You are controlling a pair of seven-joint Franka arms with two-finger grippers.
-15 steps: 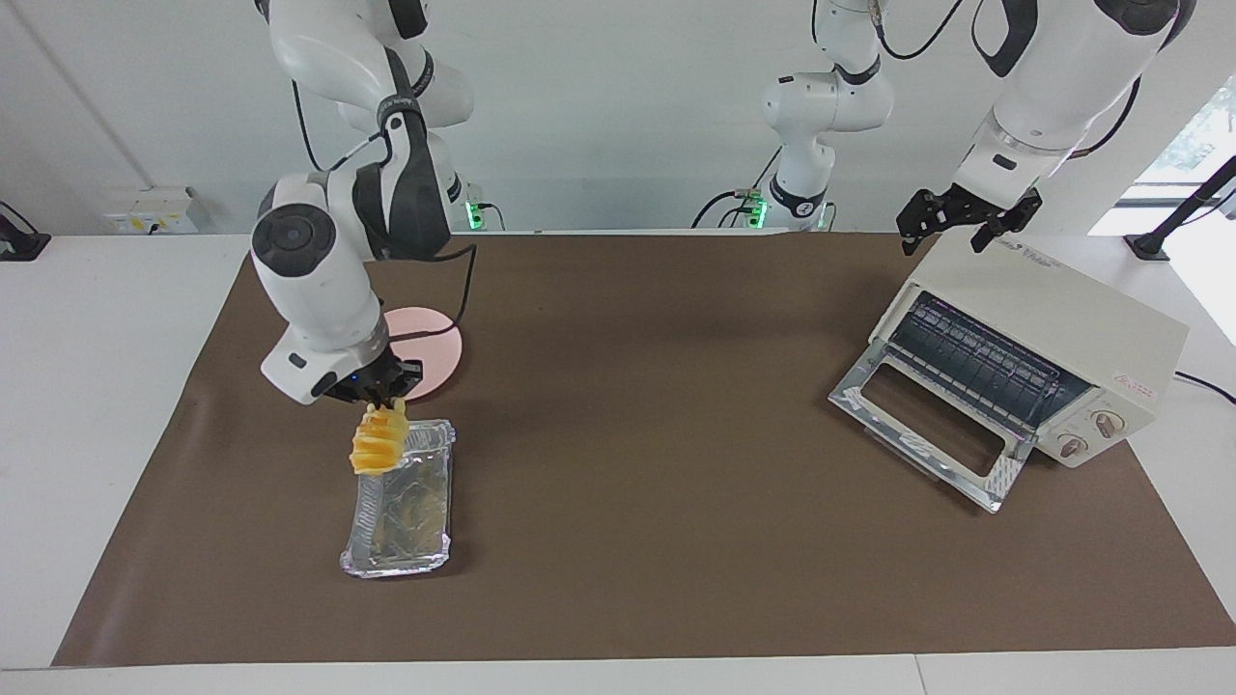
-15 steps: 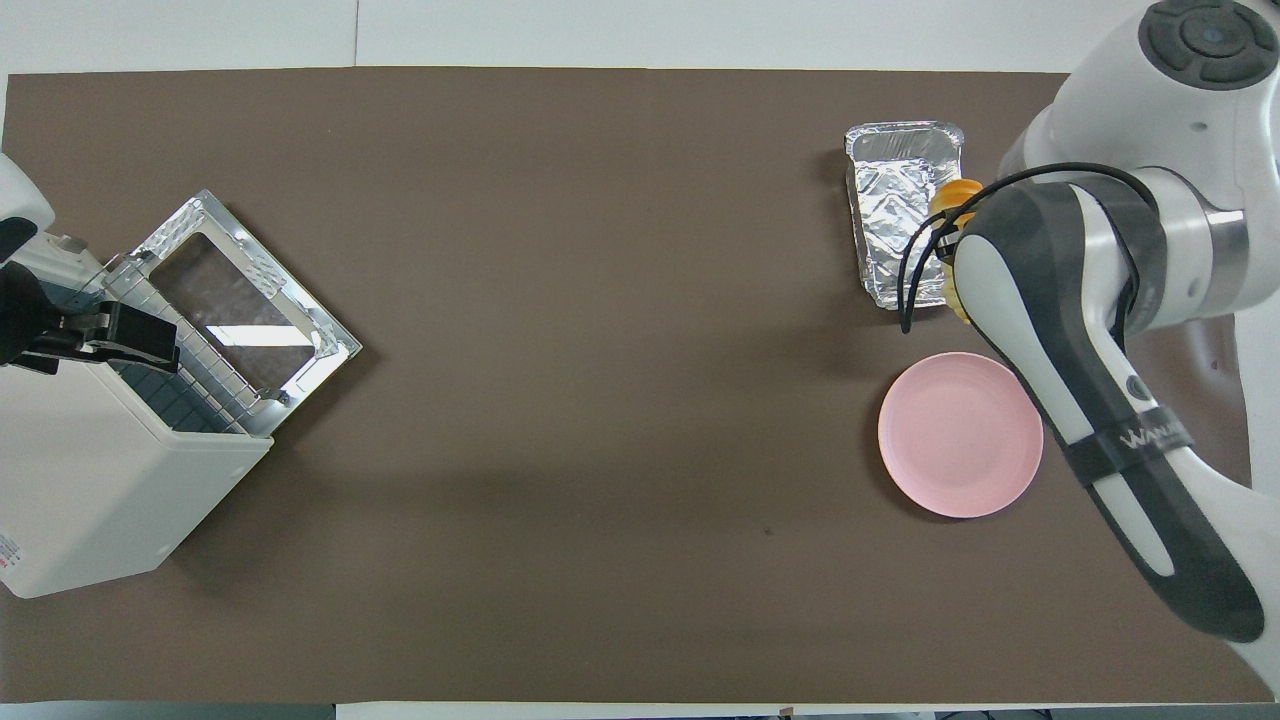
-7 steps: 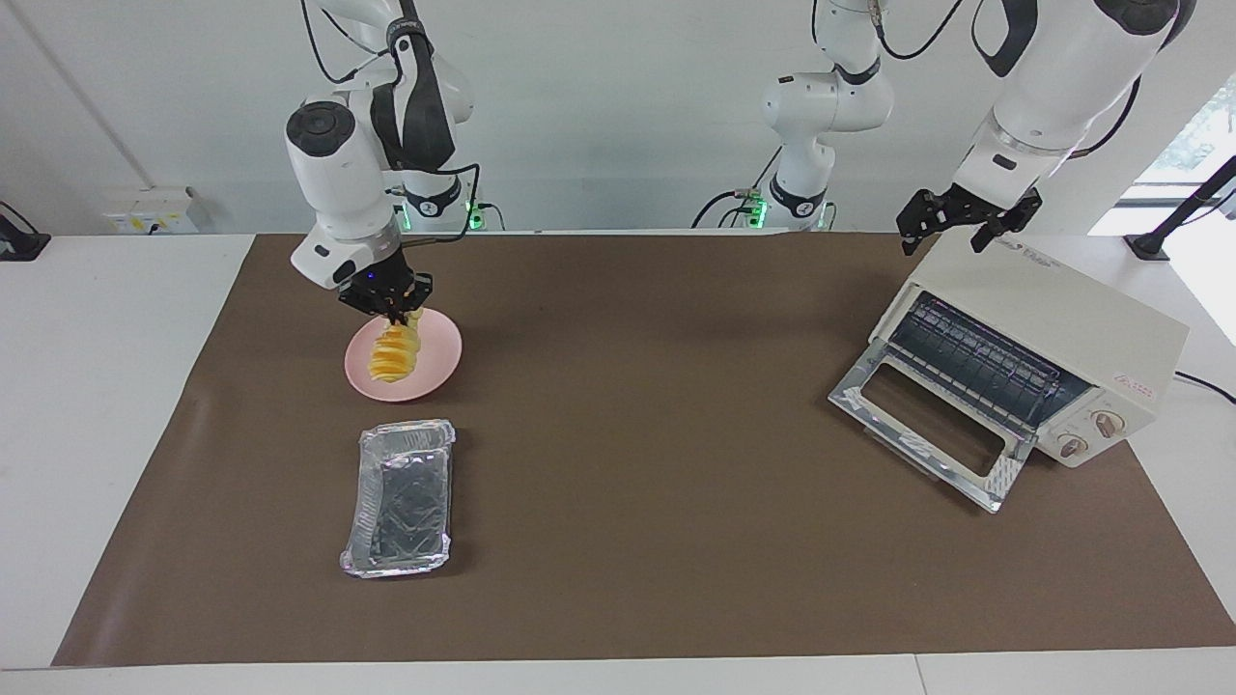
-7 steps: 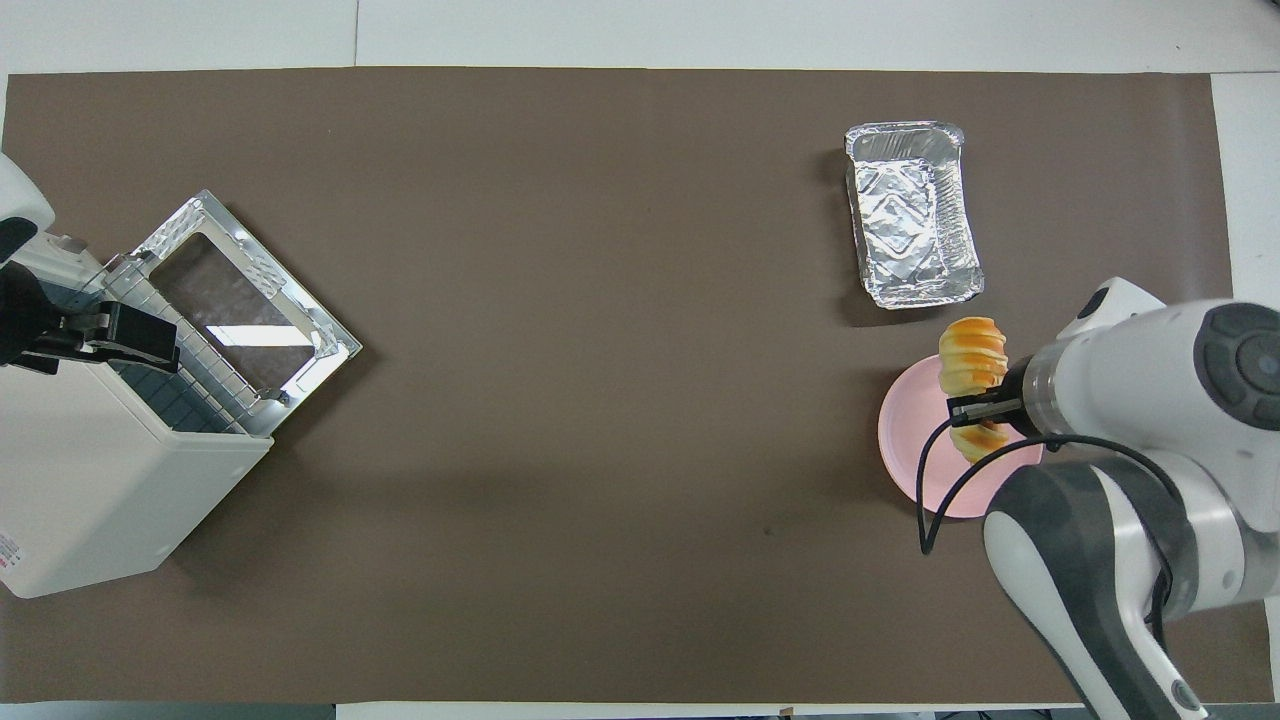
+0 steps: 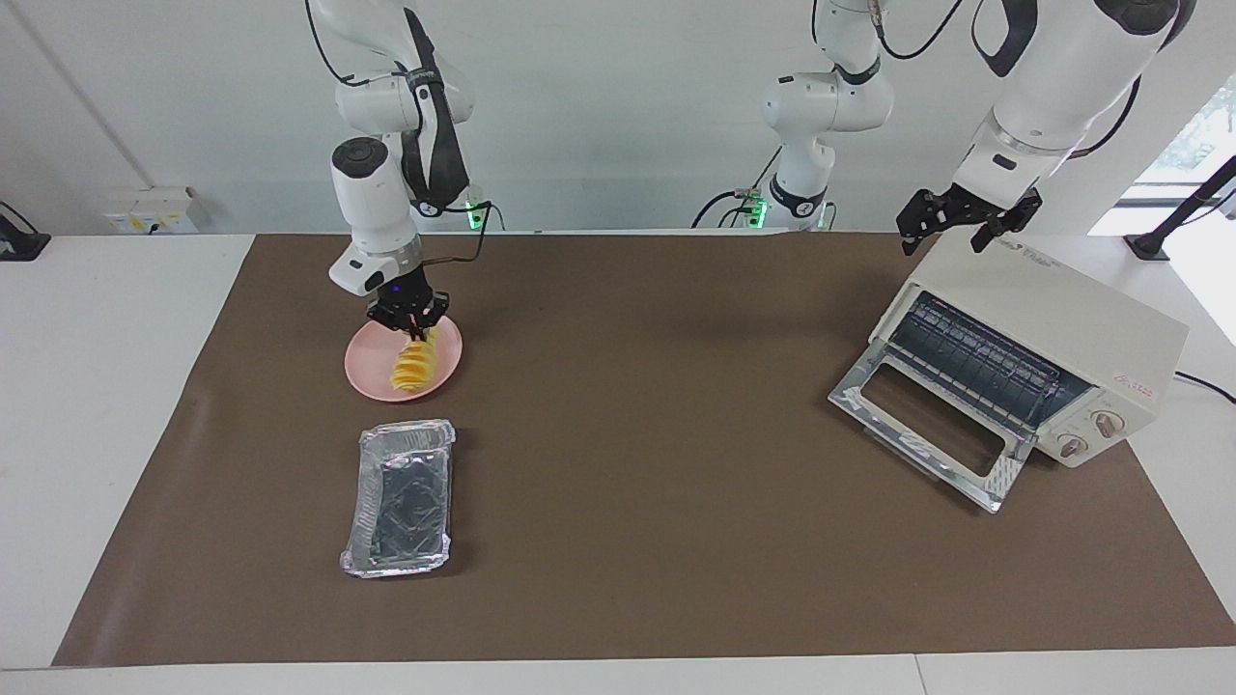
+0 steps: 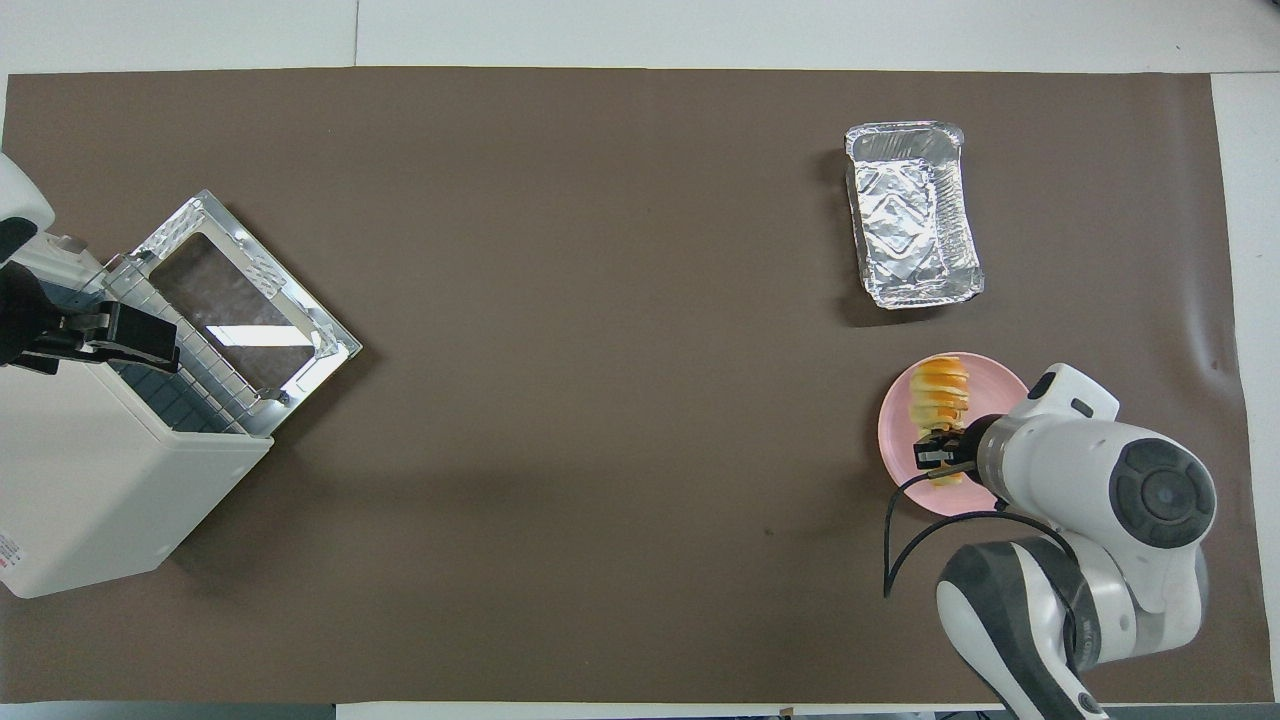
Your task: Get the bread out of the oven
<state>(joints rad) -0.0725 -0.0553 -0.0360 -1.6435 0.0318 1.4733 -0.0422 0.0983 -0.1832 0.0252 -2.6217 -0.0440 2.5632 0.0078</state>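
Note:
The bread (image 5: 413,365), a ridged yellow-orange loaf, hangs tilted from my right gripper (image 5: 415,333), which is shut on its upper end. Its lower end reaches down to the round pink plate (image 5: 367,375). In the overhead view the bread (image 6: 940,395) lies over the plate (image 6: 895,450) with the right gripper (image 6: 940,455) at its near end. The cream-white oven (image 5: 1043,319) stands at the left arm's end of the table with its glass door (image 5: 927,425) dropped open. My left gripper (image 5: 951,227) hovers open over the oven's top (image 6: 80,470), holding nothing.
A crinkled silver foil tray (image 5: 401,497) lies empty, farther from the robots than the plate (image 6: 910,215). A brown mat (image 5: 637,405) covers the table. The left arm's base stands at the robots' edge.
My right gripper has carried the bread from over the foil tray toward the robots and lowered it onto the pink plate. The left arm has not moved.

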